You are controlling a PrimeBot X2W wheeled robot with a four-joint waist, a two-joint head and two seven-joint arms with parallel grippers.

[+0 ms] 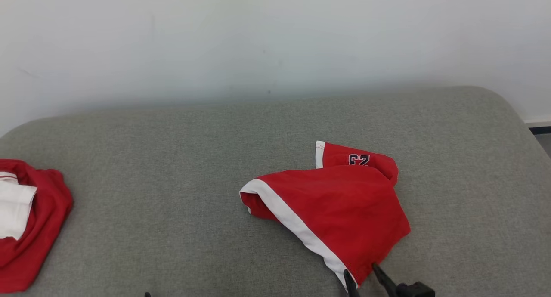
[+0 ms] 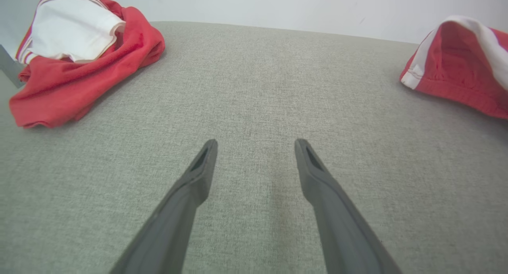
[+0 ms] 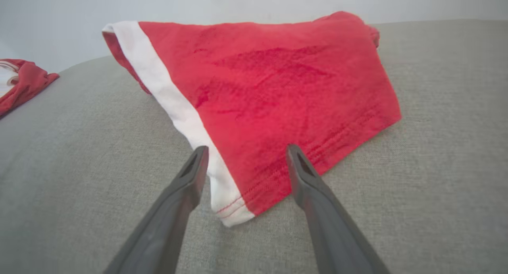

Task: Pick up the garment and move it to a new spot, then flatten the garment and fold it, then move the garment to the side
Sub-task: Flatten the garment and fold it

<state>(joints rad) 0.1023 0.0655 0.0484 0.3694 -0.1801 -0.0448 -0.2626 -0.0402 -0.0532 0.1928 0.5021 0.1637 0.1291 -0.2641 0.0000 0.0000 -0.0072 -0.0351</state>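
The red shorts (image 1: pixel 335 202) lie crumpled right of centre on the grey padded surface (image 1: pixel 172 180), so you're likely at the pick-up. Your right hand (image 3: pixel 246 148) is wide open and empty, straddling their near corner. Next, close on that hem; your left hand (image 2: pixel 256 141) hangs open, empty, over bare padding

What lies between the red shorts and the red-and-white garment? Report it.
Bare grey cushion separates the red shorts from the red-and-white garment, clear in the head view; the open left pincer points over it.
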